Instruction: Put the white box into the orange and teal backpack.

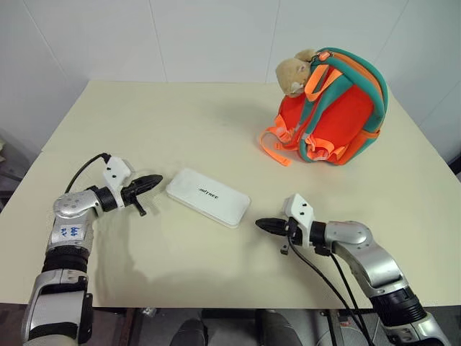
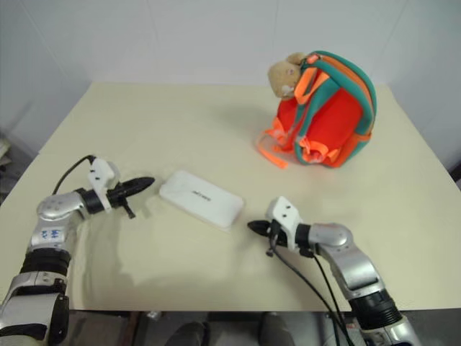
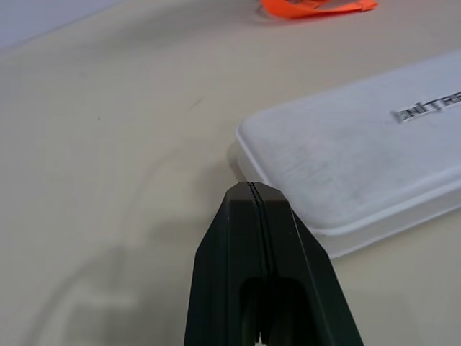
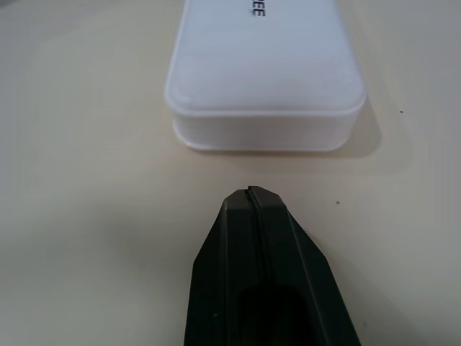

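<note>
lay flat near the middle of the cream table (image 1: 180, 137): white box (image 1: 208, 196), dark lettering up, set at a slant; flanked at its two short ends by left gripper (image 1: 157, 181) and right gripper (image 1: 261, 225), each aimed at the nearer end; fingers pressed fully together on the left, nearly so on the right, nothing held; left tip just beside one corner, not clearly touching; right tip near the other end, a bare strip of table between; stood upright well beyond the box, toward the far right: orange and teal backpack (image 1: 338, 115), tan plush toy (image 1: 294, 74) at its top, orange straps trailing onto the table.
</note>
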You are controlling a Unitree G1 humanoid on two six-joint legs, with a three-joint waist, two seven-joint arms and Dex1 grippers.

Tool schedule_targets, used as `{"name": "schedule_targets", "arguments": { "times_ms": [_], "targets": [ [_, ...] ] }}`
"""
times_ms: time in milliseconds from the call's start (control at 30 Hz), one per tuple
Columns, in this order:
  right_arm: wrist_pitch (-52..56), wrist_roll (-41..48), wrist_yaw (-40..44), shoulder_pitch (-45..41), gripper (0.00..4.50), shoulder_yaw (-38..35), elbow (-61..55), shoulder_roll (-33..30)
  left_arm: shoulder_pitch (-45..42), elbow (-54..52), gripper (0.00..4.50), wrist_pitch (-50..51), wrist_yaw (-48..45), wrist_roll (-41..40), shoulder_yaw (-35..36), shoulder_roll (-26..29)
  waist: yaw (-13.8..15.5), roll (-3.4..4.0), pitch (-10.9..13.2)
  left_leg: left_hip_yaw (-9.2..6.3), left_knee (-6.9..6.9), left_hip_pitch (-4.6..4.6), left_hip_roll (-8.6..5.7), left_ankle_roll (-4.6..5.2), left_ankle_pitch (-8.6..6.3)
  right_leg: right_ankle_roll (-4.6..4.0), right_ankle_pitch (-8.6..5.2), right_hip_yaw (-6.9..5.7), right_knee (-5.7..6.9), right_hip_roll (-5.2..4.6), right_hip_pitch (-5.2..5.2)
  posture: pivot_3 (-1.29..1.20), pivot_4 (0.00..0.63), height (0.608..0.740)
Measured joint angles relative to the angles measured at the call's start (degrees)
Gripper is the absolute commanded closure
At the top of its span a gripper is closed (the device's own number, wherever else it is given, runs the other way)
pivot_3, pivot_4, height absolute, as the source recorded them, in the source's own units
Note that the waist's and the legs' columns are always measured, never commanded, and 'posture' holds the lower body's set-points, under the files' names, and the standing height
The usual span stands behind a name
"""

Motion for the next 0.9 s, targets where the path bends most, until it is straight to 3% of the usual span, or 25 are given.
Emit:
{"name": "schedule_targets", "arguments": {
  "times_ms": [567,900],
  "targets": [
    [1.72,-1.99,-2.20,-3.59,4.38,2.09,1.07,5.38,-2.55,5.05,4.50,-1.92,2.65,2.18,-0.71,-2.92,-0.15,-0.02,-0.02,0.01,0.06,0.02,0.00,0.00,0.01,0.00,0.00,-0.02,0.12,0.00,-0.01,0.00,0.150,0.740],
    [2.41,-1.37,0.17,-5.50,4.38,1.34,1.91,3.00,7.26,-12.92,4.50,4.22,-3.05,-2.52,-0.91,-3.44,-0.65,-0.02,-0.02,0.00,0.04,0.02,0.00,0.00,0.01,0.01,0.00,-0.02,0.08,-0.04,0.02,0.00,0.150,0.740]
  ]
}}
